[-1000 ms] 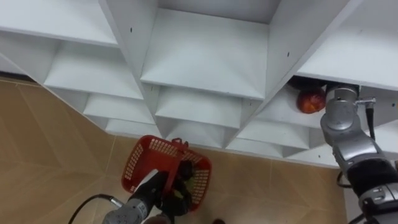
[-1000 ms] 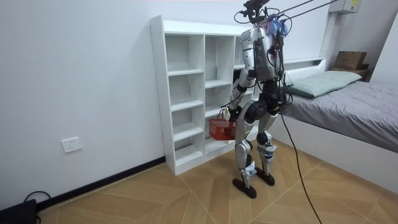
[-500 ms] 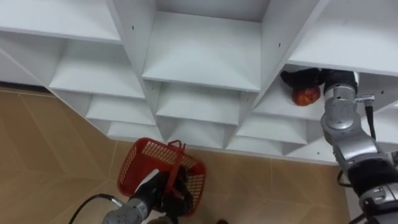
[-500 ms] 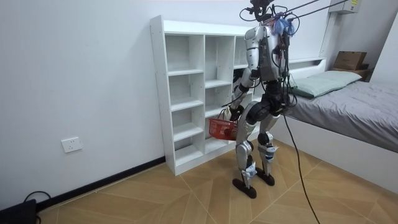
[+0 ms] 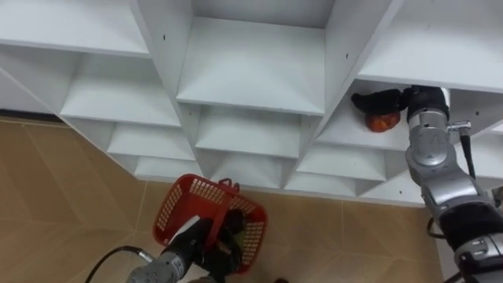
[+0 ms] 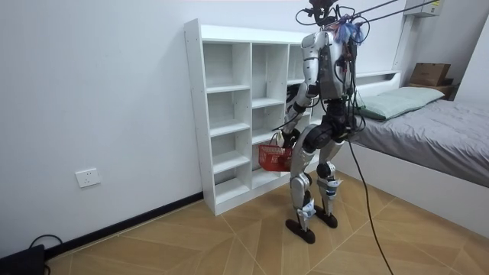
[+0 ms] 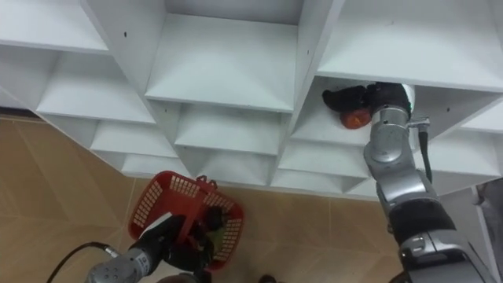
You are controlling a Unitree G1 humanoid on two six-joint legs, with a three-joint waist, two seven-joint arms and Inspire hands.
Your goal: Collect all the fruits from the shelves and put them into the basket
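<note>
Robot stands close against the front of the white closet (image 5: 259, 71), at the end nearer the bed (image 6: 428, 130), knees slightly bent.

Right hand (image 5: 379, 101) is inside a compartment in the closet's right-hand column. It lies over the top of an orange-red fruit (image 5: 383, 123) that sits on that compartment's shelf. The fingers reach past the fruit toward the closet's middle. Whether they clamp the fruit cannot be told.

Left hand (image 5: 214, 240) is low, in front of the closet's bottom shelves, fingers curled round the handle of a red basket (image 5: 177, 206). The basket hangs above the wooden floor (image 5: 63, 196), just clear of the closet's front edge.
</note>
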